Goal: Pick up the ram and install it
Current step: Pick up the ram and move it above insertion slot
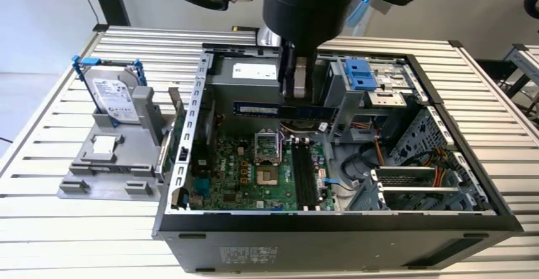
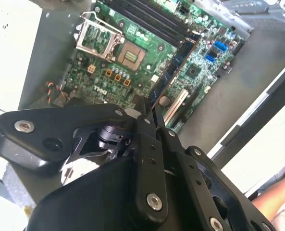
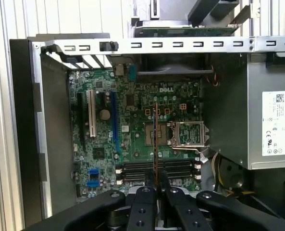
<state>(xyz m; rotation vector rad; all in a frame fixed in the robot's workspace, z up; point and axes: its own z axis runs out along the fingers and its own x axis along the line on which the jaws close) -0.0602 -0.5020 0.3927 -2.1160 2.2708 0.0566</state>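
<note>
One ram (image 1: 257,108) in my gripper (image 1: 296,96), jaws clamped mid-length on its top edge, hanging upper-centre of the exterior view over the mobo (image 1: 244,172). Thin, stiff, light but fragile imo; I'd grip edges, not chips

A printed white sticker (image 3: 277,122) marks the power supply (image 3: 257,82), another the hard drive (image 1: 113,96), small print unreadable.

Wide open above the motherboard (image 1: 244,172), clear drop from ram (image 1: 257,108) to black slots (image 1: 305,177). Crowded by drive cage (image 1: 337,96) at 2 o'clock, cables (image 1: 358,165) at 3, in the exterior view.
</note>
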